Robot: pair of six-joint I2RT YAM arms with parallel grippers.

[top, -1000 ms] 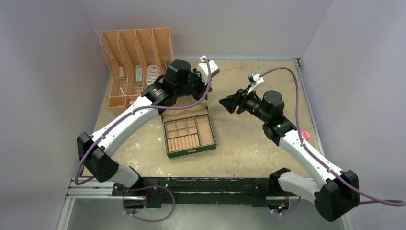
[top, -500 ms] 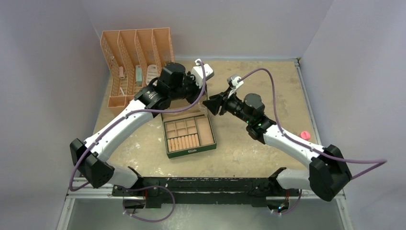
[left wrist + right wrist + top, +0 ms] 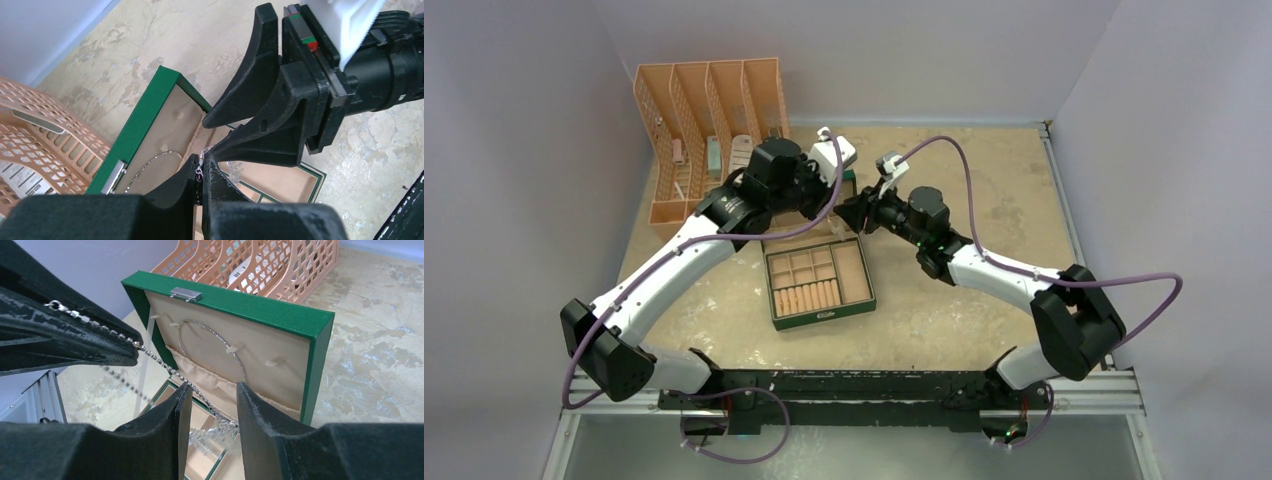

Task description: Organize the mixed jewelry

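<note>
Silver chain (image 3: 160,363) hangs pinched in the closed left gripper (image 3: 202,169) above the green jewelry box (image 3: 260,310), and the right gripper (image 3: 212,387), jaws apart and empty, has just arrived beside it, probably to help.

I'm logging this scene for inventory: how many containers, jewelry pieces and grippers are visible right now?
Containers: 2 (green box, peach rack)
Jewelry pieces discernible: 2 (chain, hoop)
Grippers: 2 (left gripper, right gripper)
Total: 6

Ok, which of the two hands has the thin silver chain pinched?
The left hand: its tips are shut on the thin silver link chain. The right hand is open, the chain running past one finger.
</note>
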